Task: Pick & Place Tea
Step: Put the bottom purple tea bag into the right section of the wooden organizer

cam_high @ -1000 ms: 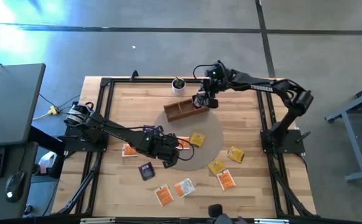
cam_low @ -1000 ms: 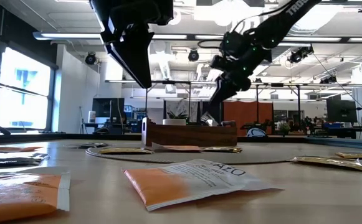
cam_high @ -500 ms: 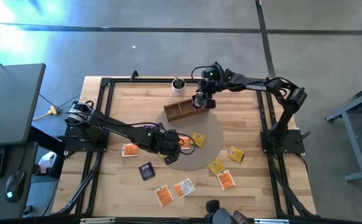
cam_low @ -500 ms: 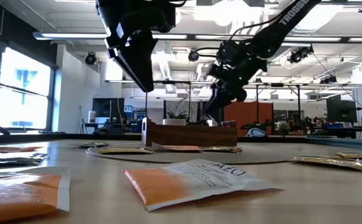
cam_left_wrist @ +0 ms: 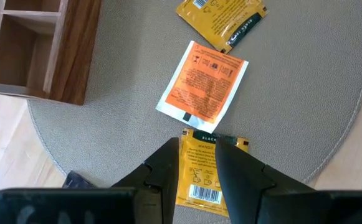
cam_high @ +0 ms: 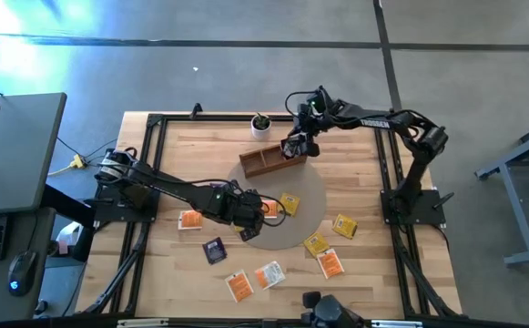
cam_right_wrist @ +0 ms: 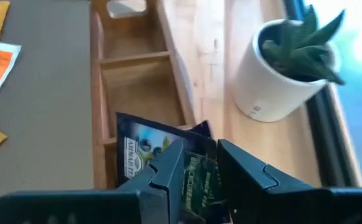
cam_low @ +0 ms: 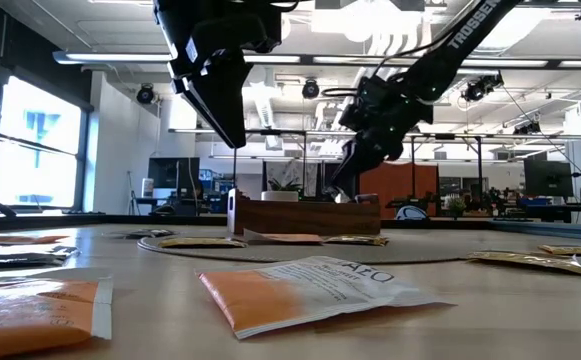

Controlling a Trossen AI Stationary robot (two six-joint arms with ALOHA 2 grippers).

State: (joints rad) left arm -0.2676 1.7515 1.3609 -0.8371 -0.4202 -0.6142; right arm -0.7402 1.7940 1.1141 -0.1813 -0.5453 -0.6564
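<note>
A pale wooden worktop (cam_high: 355, 182) is filling the middle of the high view, with a dark arm reaching in from each side. A round grey mat (cam_high: 305, 196) is lying at its centre, and a brown wooden compartment tray (cam_high: 266, 161) is sitting on the mat's far edge, just beside a small white pot with a plant (cam_high: 260, 124). The right claw (cam_high: 293, 148) is hovering over the right end of the tray, its fingers part open at a dark purple sachet (cam_right_wrist: 152, 158), which is sticking out of a tray compartment in the right wrist view. The left claw (cam_high: 249, 217) is hanging above the near left part of the mat, its fingers standing a little apart and gripping nothing. Directly beneath it a yellow sachet (cam_left_wrist: 198, 177) is lying flat on the mat, showing between and past the fingertips, with an orange sachet (cam_left_wrist: 203, 88) touching its far end and another yellow sachet (cam_left_wrist: 222, 20) further on. More sachets are lying scattered along the worktop's near side: orange ones (cam_high: 239, 286), yellow ones (cam_high: 344, 225) and one dark purple one (cam_high: 214, 250).
</note>
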